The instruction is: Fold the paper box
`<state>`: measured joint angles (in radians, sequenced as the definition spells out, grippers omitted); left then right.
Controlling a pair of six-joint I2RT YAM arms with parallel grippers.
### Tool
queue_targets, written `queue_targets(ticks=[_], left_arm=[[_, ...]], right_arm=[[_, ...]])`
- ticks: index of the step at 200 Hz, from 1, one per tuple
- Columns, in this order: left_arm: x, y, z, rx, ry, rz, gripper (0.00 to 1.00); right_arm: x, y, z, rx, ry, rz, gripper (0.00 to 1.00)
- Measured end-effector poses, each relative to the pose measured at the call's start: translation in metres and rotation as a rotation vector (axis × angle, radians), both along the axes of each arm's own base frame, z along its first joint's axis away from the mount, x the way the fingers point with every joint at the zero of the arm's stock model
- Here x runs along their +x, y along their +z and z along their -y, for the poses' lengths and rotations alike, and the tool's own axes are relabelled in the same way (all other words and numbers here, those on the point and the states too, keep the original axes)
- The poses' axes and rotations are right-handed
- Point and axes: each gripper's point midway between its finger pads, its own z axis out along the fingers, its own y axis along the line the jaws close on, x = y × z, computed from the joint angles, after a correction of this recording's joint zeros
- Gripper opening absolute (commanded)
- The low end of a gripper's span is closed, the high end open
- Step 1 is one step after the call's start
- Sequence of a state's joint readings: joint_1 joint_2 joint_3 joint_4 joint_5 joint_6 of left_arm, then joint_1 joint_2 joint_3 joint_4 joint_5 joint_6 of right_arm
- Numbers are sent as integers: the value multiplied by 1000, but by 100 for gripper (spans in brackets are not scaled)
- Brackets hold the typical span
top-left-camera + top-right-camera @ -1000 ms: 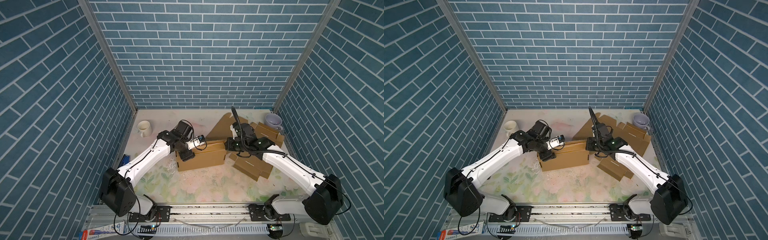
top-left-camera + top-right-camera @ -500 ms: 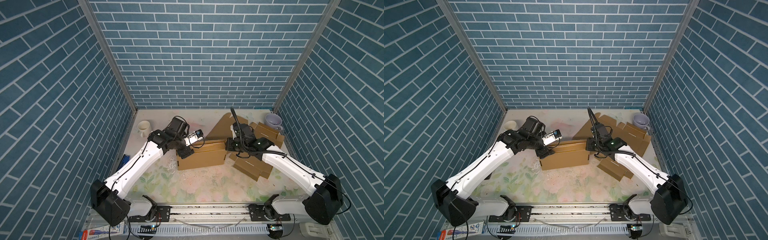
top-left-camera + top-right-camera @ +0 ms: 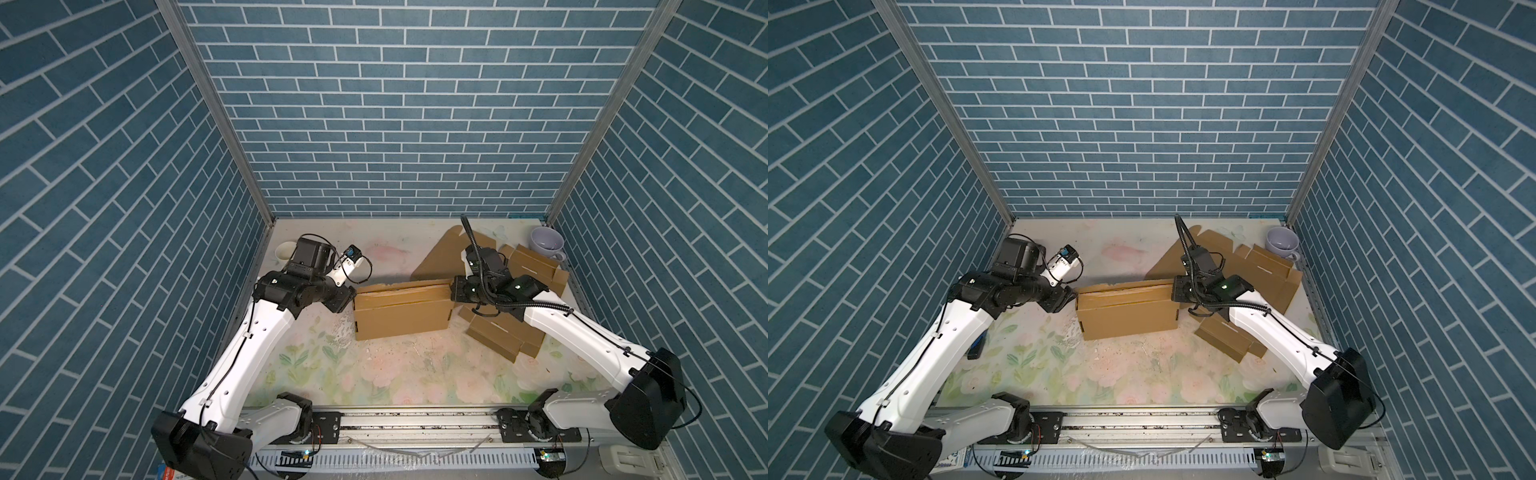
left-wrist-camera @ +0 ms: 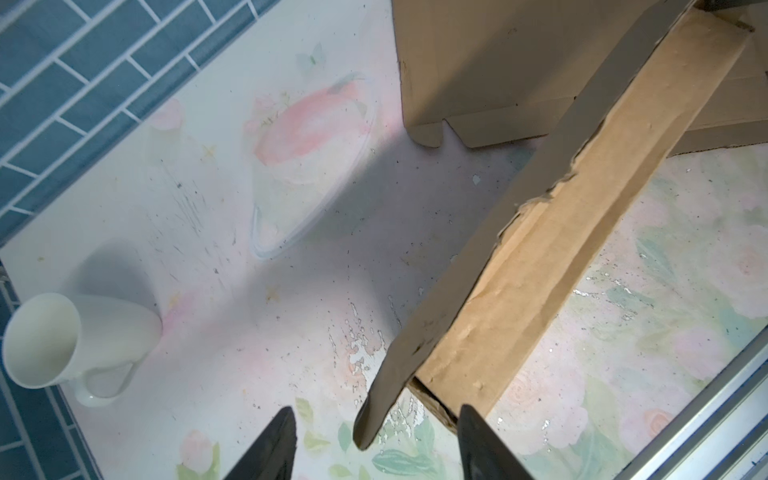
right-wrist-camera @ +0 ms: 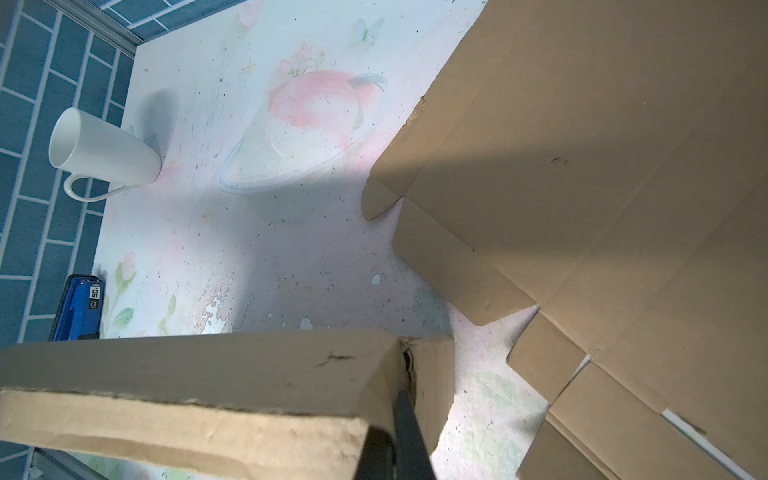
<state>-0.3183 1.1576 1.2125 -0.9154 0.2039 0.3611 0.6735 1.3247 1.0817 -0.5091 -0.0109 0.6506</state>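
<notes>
The paper box is a brown cardboard box standing mid-table, its top still open. My left gripper is at its left end. In the left wrist view this gripper is open, and the tip of a loose flap pokes between the fingers without touching either. My right gripper is at the box's right end. In the right wrist view this gripper is shut on the end wall of the box.
A white mug stands at the back left, a lilac mug at the back right. Flat cardboard sheets and folded pieces lie right of the box. A blue object lies by the left wall.
My left gripper has drawn back to the left off the box's end, and its jaws have narrowed a little. The right arm and the box have not moved.
</notes>
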Motion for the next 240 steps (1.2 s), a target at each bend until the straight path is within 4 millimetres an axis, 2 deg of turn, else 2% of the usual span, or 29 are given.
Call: queue_targets(ticks=[41, 72, 93, 111, 169, 200, 240], left_arm=[[3, -12, -1, 8, 14, -43, 34], [7, -29, 1, 21, 12, -105, 26], [8, -35, 3, 23, 5, -132, 9], [9, -33, 5, 15, 11, -148, 0], [5, -32, 9, -55, 105, -240, 0], [6, -35, 10, -120, 193, -285, 8], [7, -39, 15, -197, 266, -326, 8]], right_arm=[[0, 0, 0, 0, 0, 0, 0], [0, 0, 0, 0, 0, 0, 0], [0, 0, 0, 0, 0, 0, 0], [0, 0, 0, 0, 0, 0, 0], [-3, 1, -2, 9, -15, -6, 0], [-8, 1, -4, 17, -27, -9, 0], [-7, 0, -5, 22, -44, -6, 0]])
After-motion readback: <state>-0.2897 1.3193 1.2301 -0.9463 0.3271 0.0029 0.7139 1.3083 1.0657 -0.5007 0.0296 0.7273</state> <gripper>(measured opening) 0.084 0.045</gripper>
